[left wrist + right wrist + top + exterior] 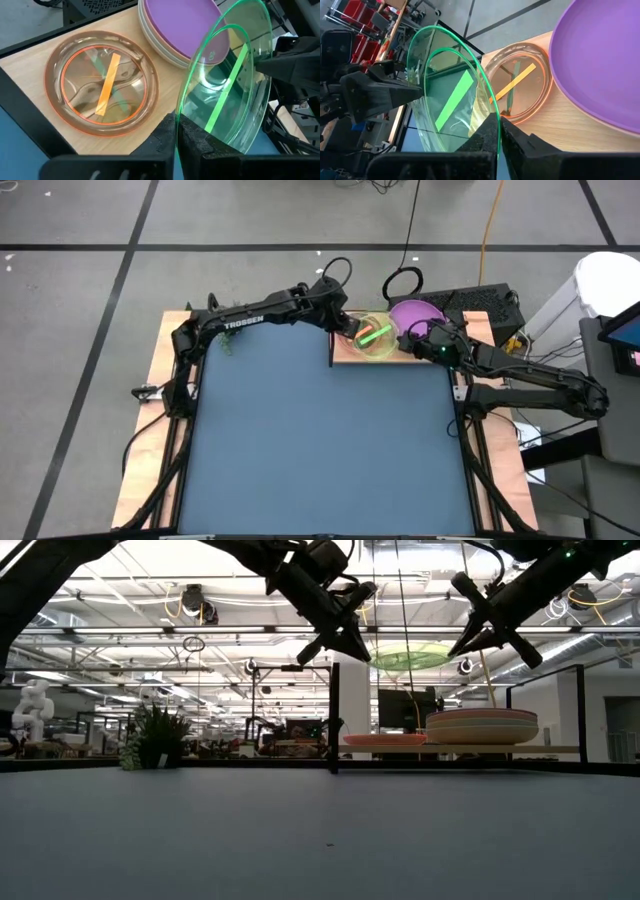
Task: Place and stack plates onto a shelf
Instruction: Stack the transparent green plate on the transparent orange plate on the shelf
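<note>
A green translucent plate (375,335) with a green stick-like piece hangs above the light-wood shelf (400,352) at the table's far edge. My left gripper (177,120) and my right gripper (499,122) are both shut on it, at opposite sides. Below it an orange-brown translucent plate (102,90) lies flat on the shelf. Beside that plate stands a stack of larger plates with a purple one (182,25) on top. In the low view the green plate (405,658) hangs about level, above both. My left gripper pinches the green plate's rim (176,112) between its two fingers, on the side toward the table's left. The fingers slant down from the left. The plate is lifted clear of the shelf. My right gripper pinches the opposite rim (487,107) between its two fingers, slanting down from the table's right. The plate spans between the two grippers, about level.
A thin black upright (331,352) stands at the shelf's left end. A small green plant (155,740) sits at the far left of the table. The blue table top (320,450) stretches toward the near edge.
</note>
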